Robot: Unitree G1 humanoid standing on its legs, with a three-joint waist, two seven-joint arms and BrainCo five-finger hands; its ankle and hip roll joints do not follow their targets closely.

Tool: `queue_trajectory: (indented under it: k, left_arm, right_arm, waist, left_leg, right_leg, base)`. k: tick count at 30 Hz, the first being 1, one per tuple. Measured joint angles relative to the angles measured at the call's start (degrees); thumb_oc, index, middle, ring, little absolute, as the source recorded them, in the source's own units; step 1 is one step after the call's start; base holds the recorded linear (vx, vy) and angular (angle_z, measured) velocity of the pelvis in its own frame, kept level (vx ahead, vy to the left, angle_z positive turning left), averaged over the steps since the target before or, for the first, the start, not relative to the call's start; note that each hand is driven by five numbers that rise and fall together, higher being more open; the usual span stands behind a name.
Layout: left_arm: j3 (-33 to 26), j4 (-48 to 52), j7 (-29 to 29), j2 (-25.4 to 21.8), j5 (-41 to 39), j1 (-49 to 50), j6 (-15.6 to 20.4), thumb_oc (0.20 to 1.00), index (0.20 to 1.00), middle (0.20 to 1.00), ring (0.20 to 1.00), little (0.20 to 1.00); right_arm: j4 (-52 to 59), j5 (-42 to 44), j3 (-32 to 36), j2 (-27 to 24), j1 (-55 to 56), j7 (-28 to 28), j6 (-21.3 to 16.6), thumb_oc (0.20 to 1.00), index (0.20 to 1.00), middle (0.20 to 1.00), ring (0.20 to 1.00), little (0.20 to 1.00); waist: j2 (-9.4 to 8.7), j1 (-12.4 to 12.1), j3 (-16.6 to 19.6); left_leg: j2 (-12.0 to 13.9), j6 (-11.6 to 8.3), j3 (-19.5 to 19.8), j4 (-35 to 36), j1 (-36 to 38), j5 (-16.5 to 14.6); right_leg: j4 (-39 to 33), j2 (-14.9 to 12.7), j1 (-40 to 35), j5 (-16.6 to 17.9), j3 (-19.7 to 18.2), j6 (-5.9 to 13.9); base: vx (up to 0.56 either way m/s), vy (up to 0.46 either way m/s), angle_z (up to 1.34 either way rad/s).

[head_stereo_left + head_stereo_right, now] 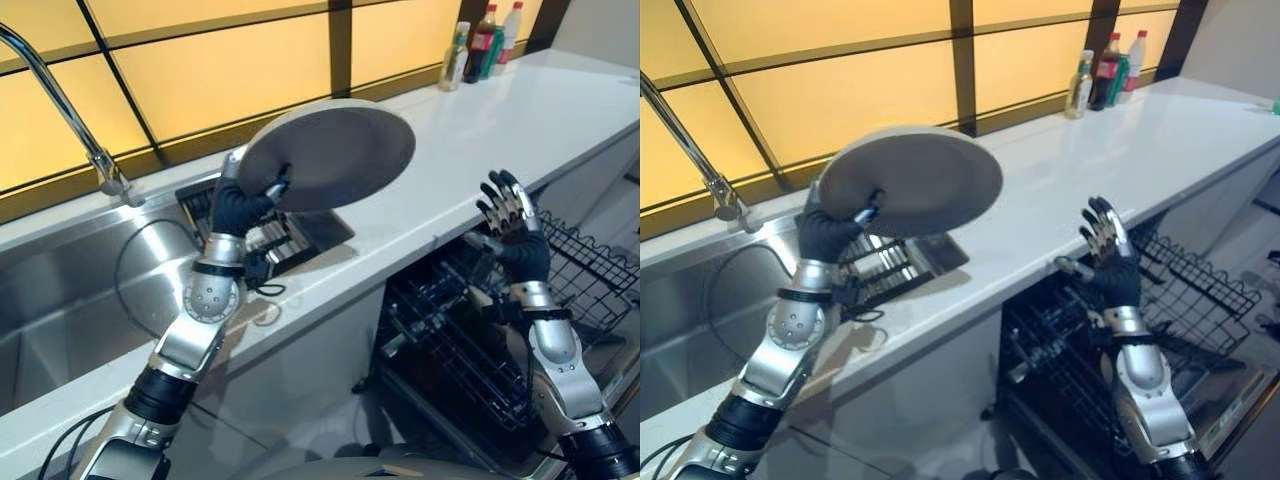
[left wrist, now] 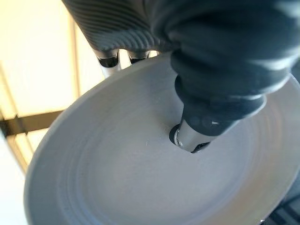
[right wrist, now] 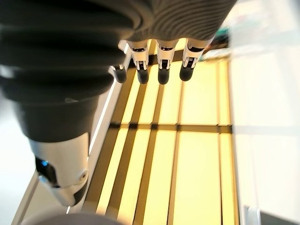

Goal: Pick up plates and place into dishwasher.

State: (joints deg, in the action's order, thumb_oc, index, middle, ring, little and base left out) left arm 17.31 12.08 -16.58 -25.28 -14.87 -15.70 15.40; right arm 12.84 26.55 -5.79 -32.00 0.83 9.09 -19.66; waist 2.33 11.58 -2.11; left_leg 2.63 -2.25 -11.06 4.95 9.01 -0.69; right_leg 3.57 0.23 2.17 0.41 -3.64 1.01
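1. Left hand [image 1: 240, 205] is nearest, fingers and thumb clamped on the grey plate [image 1: 335, 155], lifted tilted above the white surface [image 1: 480, 150] beside the sink [image 1: 60, 300].
2. Right hand [image 1: 510, 225] is raised, fingers apart, empty, over the open dishwasher rack [image 1: 450, 340].
3. Best: keep the pinch firm, swing right, hand the plate over to the right hand.

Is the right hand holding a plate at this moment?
No: the right hand is raised above the open dishwasher rack with straight fingers and holds nothing, while the left hand grips the grey plate.
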Motion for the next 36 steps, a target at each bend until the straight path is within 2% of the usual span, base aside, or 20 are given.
queue_trajectory:
  k: [8,12,19,32,36]
  left_arm:
    - [2.75,0.07,1.58,3.37,-2.31,-0.14,-0.52,0.2,0.2,0.2,0.2,0.2]
    - [4.89,0.05,1.96,3.57,-2.31,-0.13,-1.15,0.2,0.2,0.2,0.2,0.2]
    - [4.99,0.04,2.52,4.02,-2.31,-0.12,-1.06,0.2,0.2,0.2,0.2,0.2]
    - [6.67,-0.1,3.84,4.05,-2.22,0.01,-0.38,0.2,0.2,0.2,0.2,0.2]
    - [9.48,-0.87,5.27,4.05,-2.22,0.09,-0.28,0.2,0.2,0.2,0.2,0.2]
  right_arm:
    - [0.59,2.46,-2.01,0.13,-1.13,-3.24,1.65,1.0,1.0,1.0,1.0,1.0]
    - [0.6,4.67,-2.28,0.16,-1.17,-5.36,2.49,1.0,1.0,1.0,1.0,1.0]
    - [0.64,6.92,-3.66,0.25,-1.17,-8.64,4.36,1.0,1.0,1.0,1.0,1.0]
    - [2.62,10.12,-6.32,1.91,-2.23,-10.27,6.45,1.0,1.0,1.0,1.0,1.0]
    - [2.62,10.18,-6.99,2.11,-3.66,-10.25,6.56,1.0,1.0,1.0,1.0,1.0]
  waist:
    - [-0.14,-0.01,-0.28]
    - [-0.1,-0.01,-0.65]
    - [-0.24,0.01,-1.29]
    - [-0.37,-0.04,-2.03]
    - [-0.37,-0.18,-2.03]
  left_leg:
    - [-0.01,0.01,-0.37,0.01,-0.27,-0.01]
    - [0.0,0.01,-0.8,0.01,-0.39,0.0]
    - [0.06,0.01,-1.14,0.01,-0.41,0.01]
    - [0.06,0.01,-1.18,0.02,-0.42,0.01]
    - [0.05,0.02,-1.16,0.01,-0.3,0.01]
  right_leg:
    - [-1.19,0.05,-0.14,0.83,-0.43,0.16]
    - [-1.53,0.11,-0.17,1.24,-0.5,0.11]
    - [-1.81,0.21,-0.2,1.57,-0.75,0.03]
    - [-1.92,0.32,-0.26,1.85,-0.8,-0.04]
    - [-1.96,0.33,-0.41,1.86,-0.78,-0.02]
  base:
    - [-0.01,-0.001,-0.02]
    - [0.0,-0.005,-0.05]
    - [0.0,-0.003,-0.02]
    - [0.0,0.0,0.0]
    - [0.0,0.0,0.0]
